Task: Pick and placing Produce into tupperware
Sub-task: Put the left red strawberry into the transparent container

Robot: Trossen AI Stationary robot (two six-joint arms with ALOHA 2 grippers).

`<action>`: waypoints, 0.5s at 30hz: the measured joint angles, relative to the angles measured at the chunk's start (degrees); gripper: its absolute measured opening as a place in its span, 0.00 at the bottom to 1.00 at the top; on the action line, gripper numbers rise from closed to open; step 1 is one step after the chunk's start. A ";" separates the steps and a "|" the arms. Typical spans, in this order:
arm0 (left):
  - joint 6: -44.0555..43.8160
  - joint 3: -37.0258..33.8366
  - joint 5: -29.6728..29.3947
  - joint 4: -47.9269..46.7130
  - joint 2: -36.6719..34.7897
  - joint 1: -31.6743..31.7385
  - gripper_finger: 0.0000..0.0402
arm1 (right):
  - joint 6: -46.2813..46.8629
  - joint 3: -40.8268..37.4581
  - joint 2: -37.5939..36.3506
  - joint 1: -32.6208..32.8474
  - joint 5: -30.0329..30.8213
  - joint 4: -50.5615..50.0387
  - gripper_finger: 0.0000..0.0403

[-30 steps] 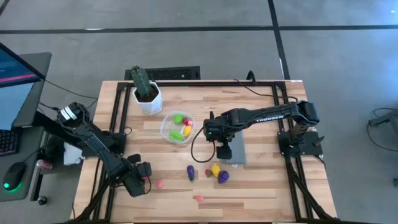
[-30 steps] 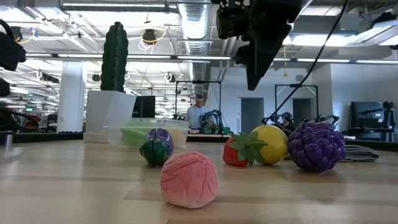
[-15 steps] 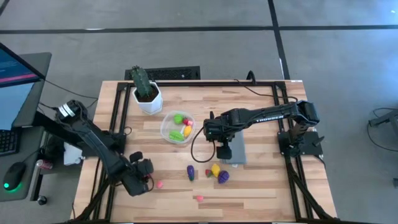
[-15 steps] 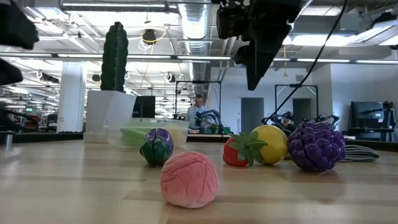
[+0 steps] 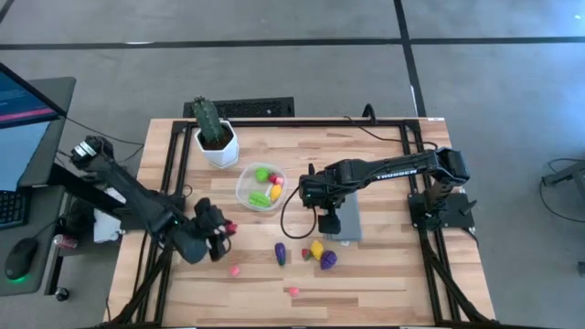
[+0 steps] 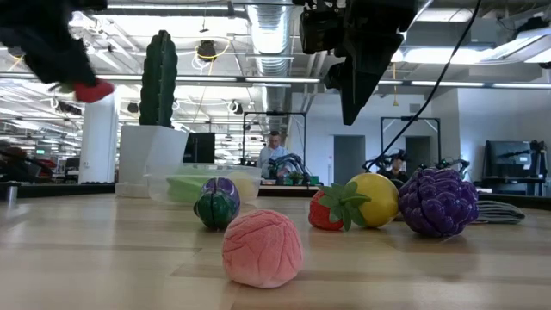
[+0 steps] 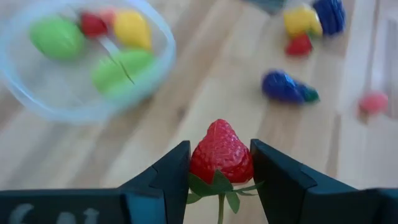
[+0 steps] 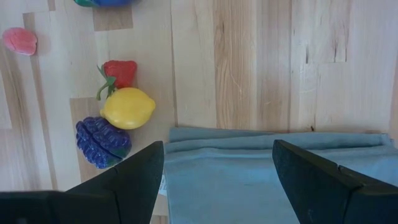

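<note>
My left gripper point(image 5: 225, 231) is shut on a red toy strawberry point(image 7: 221, 151), clear of the table and a little near-left of the clear round tupperware point(image 5: 260, 187). The tupperware holds green, yellow and red pieces. On the table lie a purple eggplant point(image 5: 281, 253), a second strawberry point(image 5: 307, 254), a lemon point(image 5: 317, 247), purple grapes point(image 5: 327, 260) and two pink pieces point(image 5: 235, 270) point(image 5: 293, 291). My right gripper point(image 5: 325, 219) is open and empty above the grey cloth point(image 5: 347, 221). My left gripper pinches the strawberry's two sides point(image 7: 198, 163) between its two fingers. The leafy stem end point(image 7: 219, 186) points back toward the wrist and the tip points away. The fingers slant downward toward the tupperware. The strawberry is lifted clear of the table, as the low view point(image 6: 93, 89) shows.
A green cactus point(image 5: 208, 117) in a white pot point(image 5: 219, 149) stands just beyond the tupperware at the far left. The black frame rails point(image 5: 174, 174) run along the table's sides. Bare wood lies between the tupperware and the loose produce.
My left gripper has risen and gone from the table's near left toward the tupperware, carrying the red strawberry. My right arm has kept still.
</note>
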 joint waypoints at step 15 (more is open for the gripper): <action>19.21 0.02 -3.88 1.62 -3.81 14.40 0.37 | 0.70 0.00 0.00 0.02 0.00 -0.03 0.80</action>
